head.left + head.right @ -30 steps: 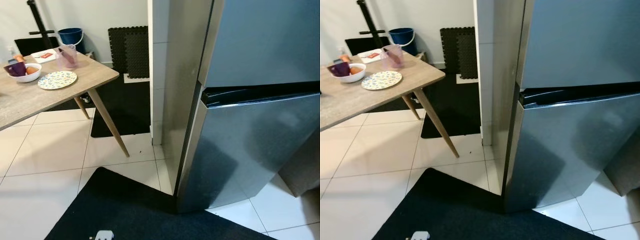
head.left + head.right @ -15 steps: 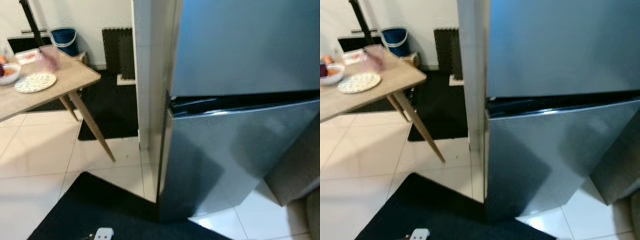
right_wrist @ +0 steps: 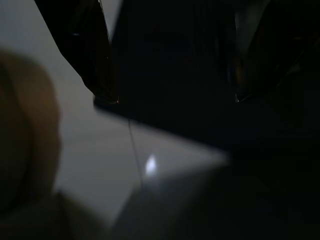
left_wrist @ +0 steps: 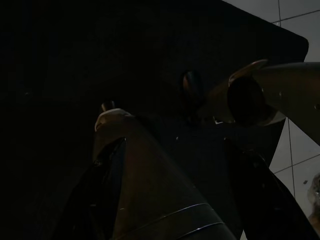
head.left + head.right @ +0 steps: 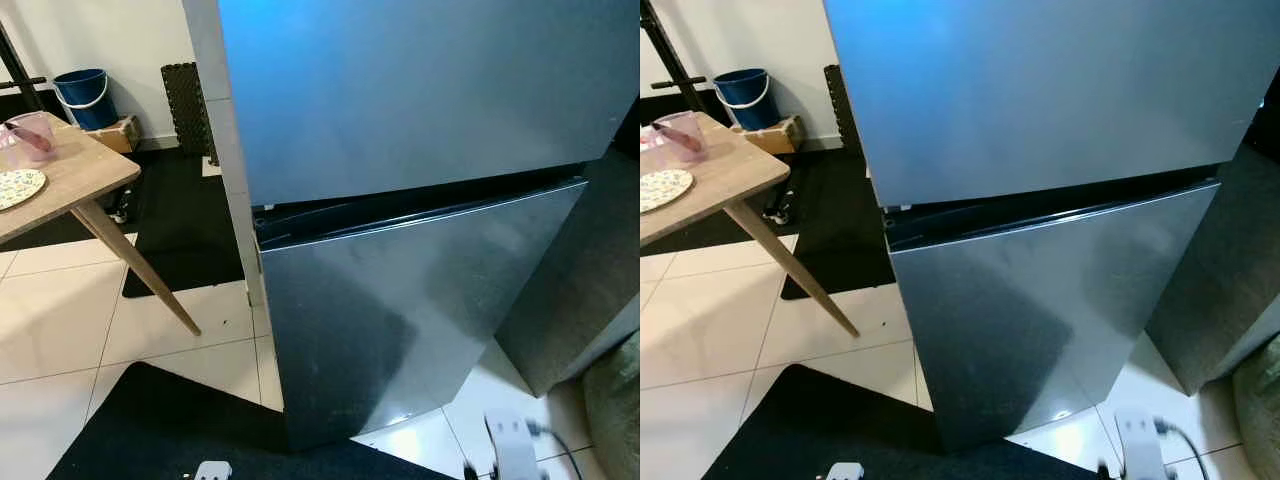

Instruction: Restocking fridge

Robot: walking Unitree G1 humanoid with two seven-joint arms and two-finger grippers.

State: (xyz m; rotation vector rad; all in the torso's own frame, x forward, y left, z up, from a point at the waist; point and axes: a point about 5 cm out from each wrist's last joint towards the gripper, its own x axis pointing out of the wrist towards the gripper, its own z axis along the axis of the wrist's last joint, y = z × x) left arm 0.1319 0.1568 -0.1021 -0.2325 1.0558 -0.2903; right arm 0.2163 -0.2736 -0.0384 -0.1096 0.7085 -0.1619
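A tall steel fridge stands straight ahead with its upper door (image 5: 420, 90) and lower door (image 5: 400, 310) both closed; a dark handle slot (image 5: 400, 205) runs between them. Both arms hang low. In the very dark left wrist view, my left gripper (image 4: 175, 150) points down at the black mat, its fingers spread with nothing gripped. My right gripper (image 3: 170, 95) is also open, its two fingers apart over the mat edge and pale tile.
A wooden table (image 5: 70, 175) stands at the left with a patterned plate (image 5: 15, 187) and a pink jug (image 5: 30, 135). A blue bucket (image 5: 82, 95) sits behind it. A black mat (image 5: 150, 430) lies underfoot, my right gripper hangs by a grey cabinet (image 5: 590, 270).
The camera has swung right toward the fridge. The table has slid to the left edge of the view and the fridge front now faces me squarely. The doors stay closed.
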